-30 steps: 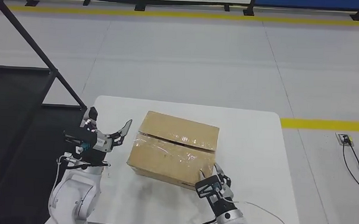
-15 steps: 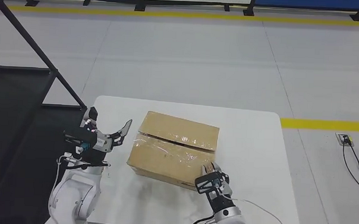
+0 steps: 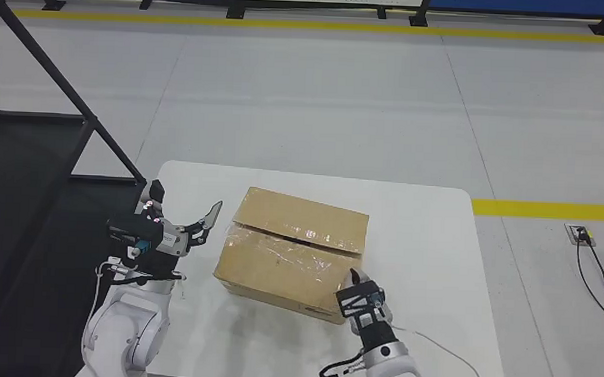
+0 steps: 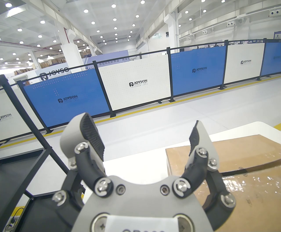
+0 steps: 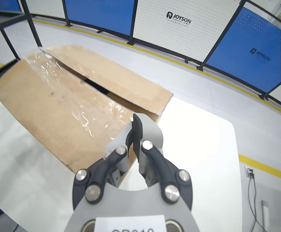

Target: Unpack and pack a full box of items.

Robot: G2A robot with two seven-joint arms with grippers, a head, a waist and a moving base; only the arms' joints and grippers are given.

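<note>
The taped box on the table could be dragged, not opened, if pulled by the right gripper, pressed together at its corner, while the left gripper is held spread alongside.

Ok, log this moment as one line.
box on table, flaps down | left end effector open beside box | right end effector shut at box's near corner

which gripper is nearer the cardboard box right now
Right. The right gripper is shut at the near corner of the cardboard box, apparently touching it. The left gripper hangs open beside the opposite end of the box, with a gap between them.
</note>
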